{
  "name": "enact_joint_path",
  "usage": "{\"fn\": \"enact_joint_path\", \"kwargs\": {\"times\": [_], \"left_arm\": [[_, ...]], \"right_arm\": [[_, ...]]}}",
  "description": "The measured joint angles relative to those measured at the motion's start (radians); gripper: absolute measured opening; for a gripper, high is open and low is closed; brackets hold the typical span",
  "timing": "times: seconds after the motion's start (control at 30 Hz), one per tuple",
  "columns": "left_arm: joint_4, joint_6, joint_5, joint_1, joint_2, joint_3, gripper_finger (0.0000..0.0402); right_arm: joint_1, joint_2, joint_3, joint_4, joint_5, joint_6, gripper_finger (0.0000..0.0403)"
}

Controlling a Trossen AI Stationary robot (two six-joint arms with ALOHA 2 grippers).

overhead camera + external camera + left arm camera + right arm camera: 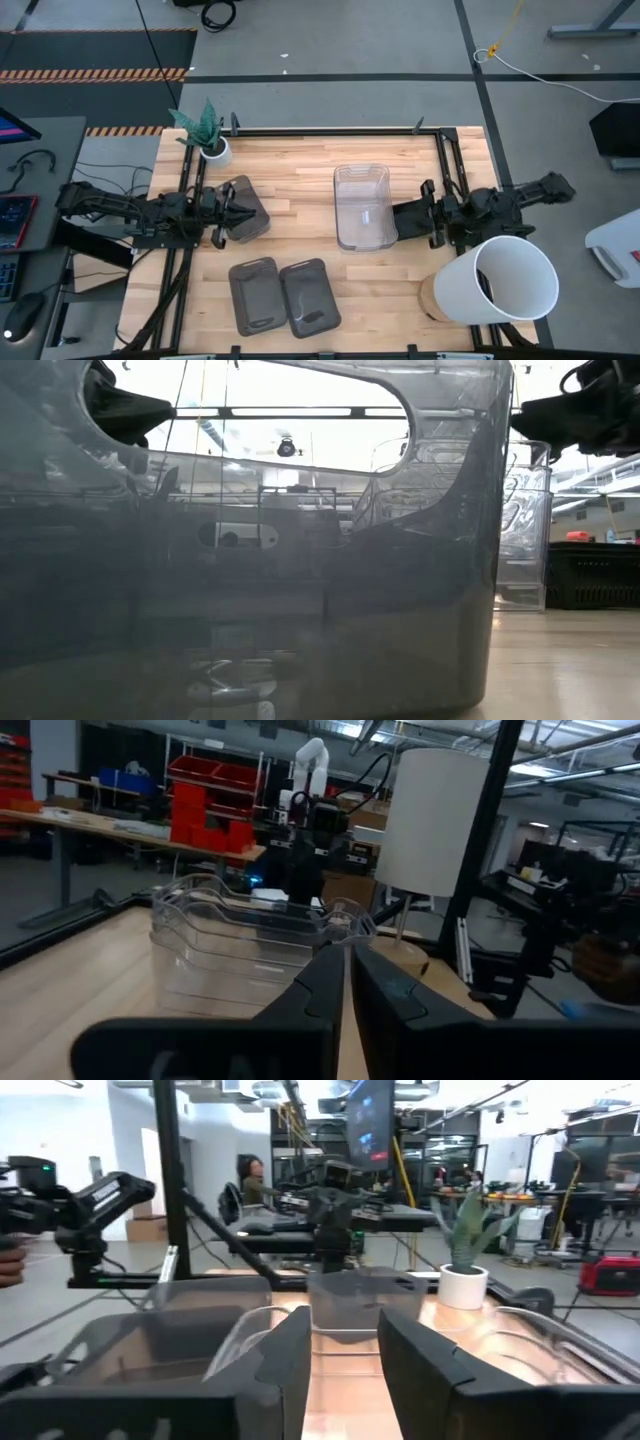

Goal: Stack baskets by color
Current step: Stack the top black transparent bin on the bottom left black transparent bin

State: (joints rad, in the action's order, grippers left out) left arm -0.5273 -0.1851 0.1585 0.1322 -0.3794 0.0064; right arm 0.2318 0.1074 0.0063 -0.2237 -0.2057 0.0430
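Wooden table (310, 235), unlabelled clear basket (361, 207), three grey baskets (282, 296).

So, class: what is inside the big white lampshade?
From above, the white lampshade shows a dark shape just within its mouth. It cannot be identified, and the lampshade's wall covers everything deeper.

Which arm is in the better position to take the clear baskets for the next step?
Probably the right arm. The right gripper is open at the near wall of the clear baskets. The left gripper is shut over a grey basket, farther away.
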Motion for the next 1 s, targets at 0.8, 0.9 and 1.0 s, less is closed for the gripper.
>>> {"fn": "enact_joint_path", "kwargs": {"times": [0.8, 0.9, 1.0], "left_arm": [[0.139, -0.105, 0.078, 0.011, -0.025, 0.063, 0.0011], [0.223, -0.136, 0.11, 0.032, -0.085, 0.117, 0.0008], [0.297, -0.162, 0.116, 0.064, -0.152, 0.187, 0.0007]], "right_arm": [[-0.406, 0.032, 0.0, -0.007, -0.008, -0.173, 0.0085], [-0.406, 0.032, 0.0, -0.007, -0.01, -0.174, 0.0084], [-0.406, 0.032, 0.0, -0.007, -0.01, -0.178, 0.0084]]}}
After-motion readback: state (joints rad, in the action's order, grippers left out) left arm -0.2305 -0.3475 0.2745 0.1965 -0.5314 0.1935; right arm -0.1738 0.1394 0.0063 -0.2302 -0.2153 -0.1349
